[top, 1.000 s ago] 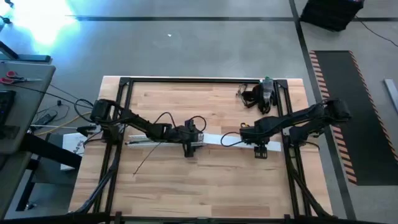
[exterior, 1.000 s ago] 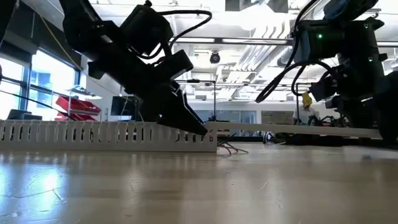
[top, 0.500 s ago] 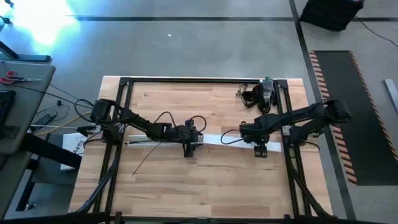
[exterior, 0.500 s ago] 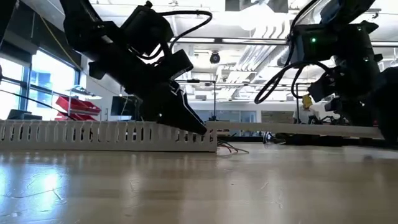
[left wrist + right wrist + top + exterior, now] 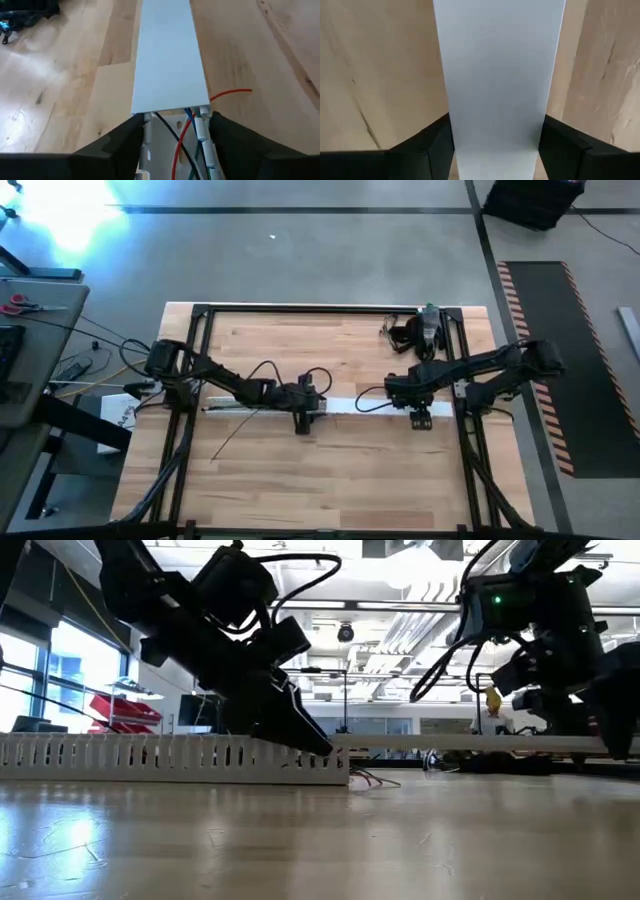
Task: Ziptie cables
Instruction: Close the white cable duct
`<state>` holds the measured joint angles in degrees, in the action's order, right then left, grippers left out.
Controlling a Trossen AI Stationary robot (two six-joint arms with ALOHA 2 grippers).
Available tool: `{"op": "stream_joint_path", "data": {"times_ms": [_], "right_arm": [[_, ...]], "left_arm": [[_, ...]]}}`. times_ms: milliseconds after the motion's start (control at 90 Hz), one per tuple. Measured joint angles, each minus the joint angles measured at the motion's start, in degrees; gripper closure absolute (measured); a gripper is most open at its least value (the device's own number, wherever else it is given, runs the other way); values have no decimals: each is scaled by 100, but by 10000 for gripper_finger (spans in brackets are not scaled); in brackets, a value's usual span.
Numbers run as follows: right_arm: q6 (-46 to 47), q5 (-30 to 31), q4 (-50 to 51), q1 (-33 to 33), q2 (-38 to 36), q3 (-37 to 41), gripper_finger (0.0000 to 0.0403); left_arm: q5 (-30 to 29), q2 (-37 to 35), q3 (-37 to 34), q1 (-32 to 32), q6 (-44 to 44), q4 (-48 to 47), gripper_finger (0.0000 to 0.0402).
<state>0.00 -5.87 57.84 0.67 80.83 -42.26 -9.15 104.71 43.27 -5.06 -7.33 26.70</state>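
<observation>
Overhead now, both arms reach inward across the table (image 5: 270,470): the left end effector (image 5: 303,418) sits at the end of the slotted channel (image 5: 240,408), the right end effector (image 5: 420,418) farther along the white cover strip (image 5: 350,405). Low down, the left end effector (image 5: 318,745) angles steeply onto the channel (image 5: 150,755), the strip (image 5: 470,746) running level beyond. From the left wrist, spread fingers (image 5: 235,145) straddle the channel, where the cables (image 5: 192,150), red, blue and green, lie under the strip's (image 5: 167,60) end. From the right wrist, the fingers (image 5: 570,150) pinch the strip (image 5: 495,75) by its edges. To my eye, the strip should be kept level and lifted clear, so the cables can be bunched.
</observation>
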Motion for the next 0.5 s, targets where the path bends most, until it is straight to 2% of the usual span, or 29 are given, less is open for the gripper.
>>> {"op": "stream_joint_path", "data": {"times_ms": [300,500], "right_arm": [[-302,-11,-76,94,168,-3,186],[-375,39,-101,89,459,-7,186]], "left_arm": [[-238,0,2,-66,142,7,197],[-255,0,2,-63,125,20,162]]}}
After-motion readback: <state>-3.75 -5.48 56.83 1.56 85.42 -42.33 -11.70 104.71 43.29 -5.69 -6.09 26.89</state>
